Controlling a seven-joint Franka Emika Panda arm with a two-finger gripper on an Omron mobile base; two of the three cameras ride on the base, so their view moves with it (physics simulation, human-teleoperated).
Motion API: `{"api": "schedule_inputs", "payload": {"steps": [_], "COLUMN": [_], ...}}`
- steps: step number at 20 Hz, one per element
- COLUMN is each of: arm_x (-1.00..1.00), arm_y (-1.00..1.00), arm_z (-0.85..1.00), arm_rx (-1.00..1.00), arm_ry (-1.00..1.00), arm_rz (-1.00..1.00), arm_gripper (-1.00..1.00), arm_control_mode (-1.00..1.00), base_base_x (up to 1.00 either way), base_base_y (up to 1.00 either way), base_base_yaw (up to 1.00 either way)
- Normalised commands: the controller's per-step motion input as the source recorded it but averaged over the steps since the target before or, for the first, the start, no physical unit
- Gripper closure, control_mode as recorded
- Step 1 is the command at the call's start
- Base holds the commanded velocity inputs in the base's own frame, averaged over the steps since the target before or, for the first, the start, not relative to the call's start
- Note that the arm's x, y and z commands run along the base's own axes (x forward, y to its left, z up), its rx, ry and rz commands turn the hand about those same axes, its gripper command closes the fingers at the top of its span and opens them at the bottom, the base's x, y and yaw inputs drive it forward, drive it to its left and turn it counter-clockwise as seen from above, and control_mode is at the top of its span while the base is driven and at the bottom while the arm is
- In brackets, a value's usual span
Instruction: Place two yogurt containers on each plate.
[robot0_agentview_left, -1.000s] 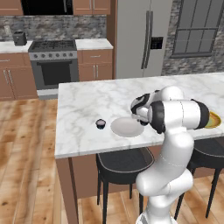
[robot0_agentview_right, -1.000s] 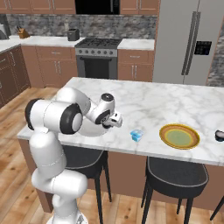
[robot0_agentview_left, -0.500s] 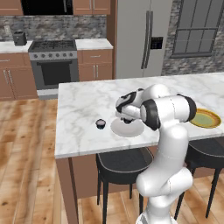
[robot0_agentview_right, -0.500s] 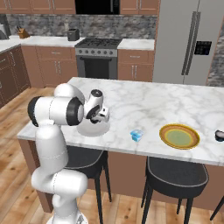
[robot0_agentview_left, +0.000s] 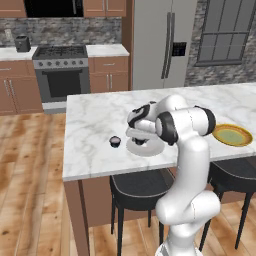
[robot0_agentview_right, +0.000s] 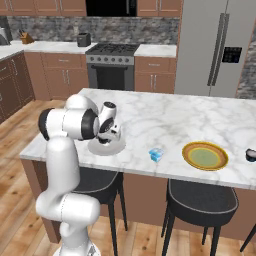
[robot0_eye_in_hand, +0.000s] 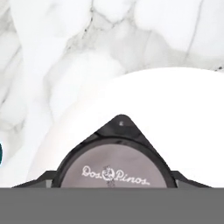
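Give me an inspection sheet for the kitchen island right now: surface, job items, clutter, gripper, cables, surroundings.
Surface: white marble island counter.
Job's things: pale grey-white round plate under the hand; dark yogurt cup with pale lid in the gripper above it; another small dark cup on the counter beside that plate; light blue cup; yellow-rimmed plate with greenish centre, nothing on it; dark cup right of the yellow-rimmed plate.
Clutter: nothing seen.
Grippers: gripper shut on the lidded cup.
Cables: nothing seen.
Surroundings: black stools, steel fridge, range.
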Motion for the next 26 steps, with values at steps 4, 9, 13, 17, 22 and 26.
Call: {"api": "schedule_inputs", "payload": {"steps": [4,9,13,17,22,26], "arm_x": [0.06,0.10,-0.20,-0.29,-0.24,-0.21], "arm_y": [0.00,0.00,0.00,0.00,0.00,0.00], "arm_z": [-0.24,-0.10,-0.11,0.00,0.00,0.05], "arm_rx": [0.01,0.06,0.01,0.00,0.00,0.00], "arm_ry": [0.13,0.00,0.00,0.00,-0.05,-0.05], "arm_rz": [0.01,0.03,0.04,0.03,0.01,0.00], "arm_gripper": [1.00,1.00,1.00,-1.00,-1.00,-1.00], "arm_control_mode": [-1.00,-1.00,-1.00,-1.00,-1.00,-1.00], "base_base_x": [0.00,0.00,0.00,0.00,0.00,0.00], "base_base_y": [0.00,0.00,0.00,0.00,0.00,0.00], "base_base_yaw": [0.00,0.00,0.00,0.00,0.00,0.00]}}
